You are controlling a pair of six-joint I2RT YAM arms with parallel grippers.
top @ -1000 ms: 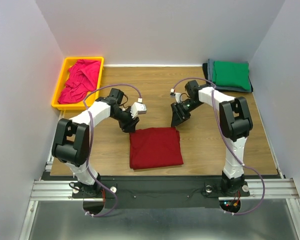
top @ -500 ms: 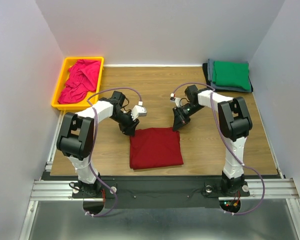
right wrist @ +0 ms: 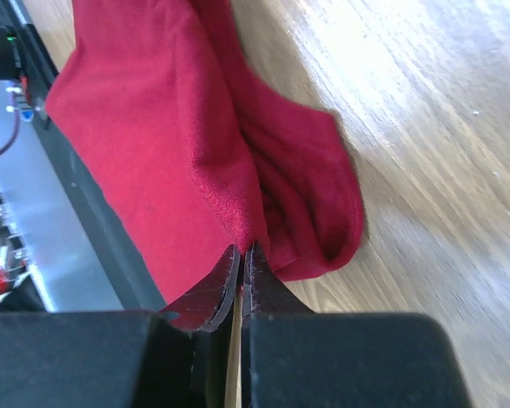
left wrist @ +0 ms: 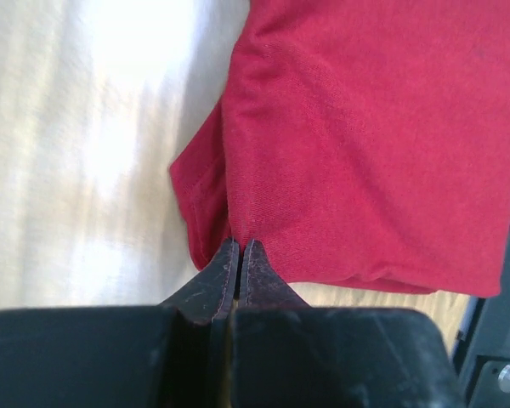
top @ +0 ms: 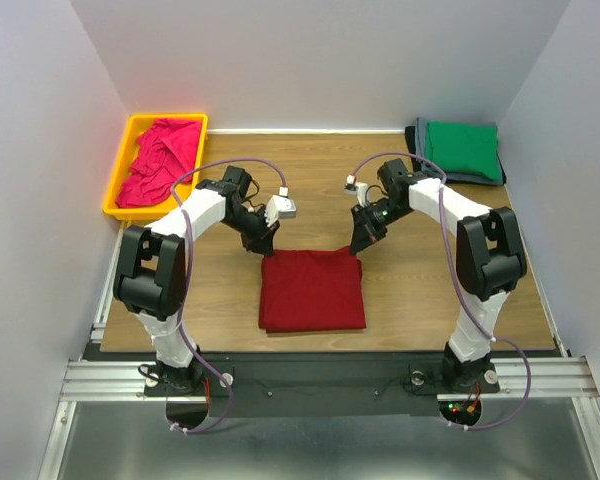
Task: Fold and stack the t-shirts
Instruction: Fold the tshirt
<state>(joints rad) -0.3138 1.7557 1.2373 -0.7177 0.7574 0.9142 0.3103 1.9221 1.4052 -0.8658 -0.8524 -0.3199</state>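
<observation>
A dark red t-shirt (top: 312, 290) lies folded into a rectangle on the wooden table near the front edge. My left gripper (top: 263, 245) is shut on its far left corner. In the left wrist view the fingertips (left wrist: 240, 245) pinch a fold of the red cloth (left wrist: 365, 153). My right gripper (top: 358, 245) is shut on the far right corner, and the right wrist view shows its tips (right wrist: 246, 249) closed on the bunched red cloth (right wrist: 153, 127). A magenta-pink t-shirt (top: 160, 160) lies crumpled in the bin. A folded green t-shirt (top: 462, 148) tops a stack at the far right.
The yellow plastic bin (top: 115, 192) stands at the far left corner of the table. Under the green shirt a grey layer (top: 480, 180) and a dark layer (top: 417, 140) stick out. White walls close in the table on three sides.
Both grippers have closed on the far corners of the dark red t-shirt. Its far edge now sits slightly farther back and is pinched up at both corners.
</observation>
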